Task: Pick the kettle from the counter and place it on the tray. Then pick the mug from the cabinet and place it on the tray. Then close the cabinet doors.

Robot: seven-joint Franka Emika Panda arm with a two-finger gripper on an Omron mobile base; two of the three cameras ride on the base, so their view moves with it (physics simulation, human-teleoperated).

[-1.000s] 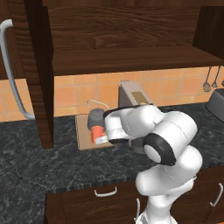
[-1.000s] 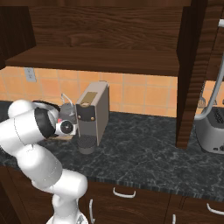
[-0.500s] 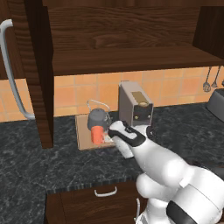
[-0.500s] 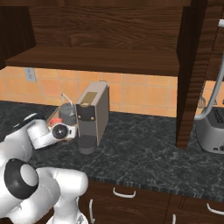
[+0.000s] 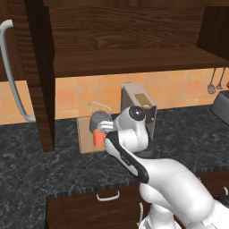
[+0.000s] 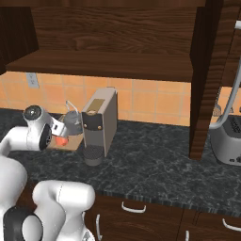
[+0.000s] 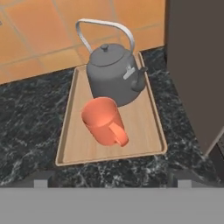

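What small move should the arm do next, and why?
Probably lift the open gripper away from the tray and turn toward a cabinet door. The mug and kettle both already stand on the tray, and the doors are open.

Arm pulled back from tray point(image 7: 72, 148): elbow that bulked high in front 1 s ago now swung low to the base; wrist raised, hand turned toward backsplash. Gripper point(image 5: 102, 127) lifted clear above mug point(image 7: 103, 121), jaws spread a bit wider vs 1 s ago. Mug left free on tray, just in front of kettle point(image 7: 113, 74).
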